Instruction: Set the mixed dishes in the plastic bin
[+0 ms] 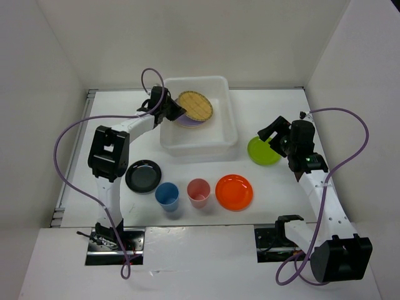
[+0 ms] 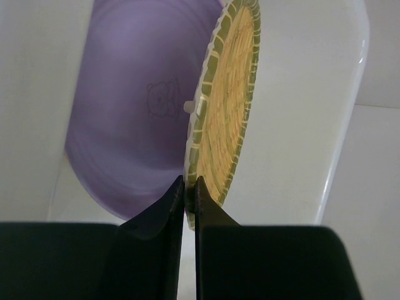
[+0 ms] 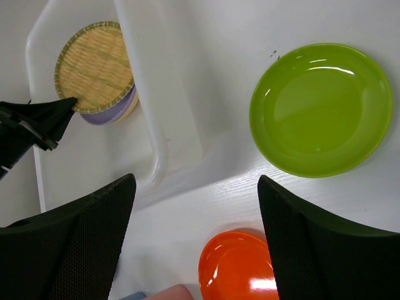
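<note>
**A:** Where is the tan woven plate (image 1: 195,105)?

**B:** Inside the plastic bin (image 1: 200,147), toward its far left corner, above the lilac plate (image 2: 125,125) on the bin's floor. The left jaws are pinched narrow on the woven plate's near rim, so only its edge is held. In the left wrist view it sits at an angle to the lilac one. I can't tell whether the two touch.

**A:** So what could go wrong?

**B:** A thin edge grip lets a plate pivot. If the jaws part while it is tilted, I'd judge it may slide off the lilac plate. It would then lean on the bin's wall instead of stacking. Drawing back low could also snag the bin's left rim.

**A:** And outside the bin?

**B:** The right jaws are spread wide, holding nothing, above the surface to the bin's right, near the lime green plate (image 3: 320,109). That plate is shallow and glossy, so a poorly set pinch might skid it away. In front of the bin sit the black plate (image 1: 143,175), blue cup (image 1: 167,195), pink-red cup (image 1: 199,192) and orange plate (image 1: 234,191). The cups stand close together, so reaching for one could tip the other.
</note>
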Controlling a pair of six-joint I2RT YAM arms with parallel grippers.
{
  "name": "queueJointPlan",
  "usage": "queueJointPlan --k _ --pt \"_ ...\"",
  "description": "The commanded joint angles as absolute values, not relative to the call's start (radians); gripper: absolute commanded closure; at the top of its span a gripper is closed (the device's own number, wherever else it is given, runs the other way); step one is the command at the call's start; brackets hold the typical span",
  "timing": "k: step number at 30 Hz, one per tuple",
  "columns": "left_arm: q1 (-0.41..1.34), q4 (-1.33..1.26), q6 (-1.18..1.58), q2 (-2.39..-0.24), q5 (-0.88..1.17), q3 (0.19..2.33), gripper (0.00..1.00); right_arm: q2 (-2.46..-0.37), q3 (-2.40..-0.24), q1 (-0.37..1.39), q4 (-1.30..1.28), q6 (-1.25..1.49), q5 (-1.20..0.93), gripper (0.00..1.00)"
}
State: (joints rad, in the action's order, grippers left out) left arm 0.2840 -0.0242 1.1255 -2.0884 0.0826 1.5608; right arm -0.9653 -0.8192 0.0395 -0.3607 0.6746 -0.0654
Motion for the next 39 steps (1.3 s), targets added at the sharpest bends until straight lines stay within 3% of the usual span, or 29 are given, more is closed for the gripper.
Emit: queueJointPlan --k 1,2,5,6,7,11,25,33,39 --pt "0.296 -0.054 1.117 -2.111 0.057 1.611 1.00 -0.948 -0.853 0.048 -0.344 0.663 -0.051 0.17" --pt "0.296 -0.054 1.117 -2.124 0.057 1.611 0.98 -0.948 -0.853 0.048 -0.353 0.663 -0.051 0.17" --pt "0.296 -0.054 1.126 -2.134 0.035 1.611 0.76 -0.948 -0.853 0.048 -0.353 0.663 -0.042 0.17" --pt "0.296 -0.045 1.126 -2.134 0.035 1.611 0.60 -0.948 -0.853 0.048 -0.353 0.663 -0.041 0.17" --pt "0.296 -0.035 1.126 -2.134 0.014 1.620 0.53 -0.948 -0.853 0.048 -0.353 0.663 -0.041 0.17" --pt "0.296 0.023 1.108 -2.115 -0.021 1.661 0.40 -0.948 -0.853 0.048 -0.353 0.663 -0.041 0.15" --pt "0.324 0.123 1.034 -1.947 -0.060 1.793 0.36 -1.031 -0.733 0.048 -0.416 0.784 0.086 0.15" --pt "0.348 0.241 0.870 -1.683 -0.020 1.917 0.34 -1.135 -0.634 0.035 -0.333 0.874 0.086 0.15" --pt "0.305 0.265 0.836 -1.419 0.018 1.774 0.34 -1.203 -0.566 0.026 -0.227 0.972 0.021 0.23"
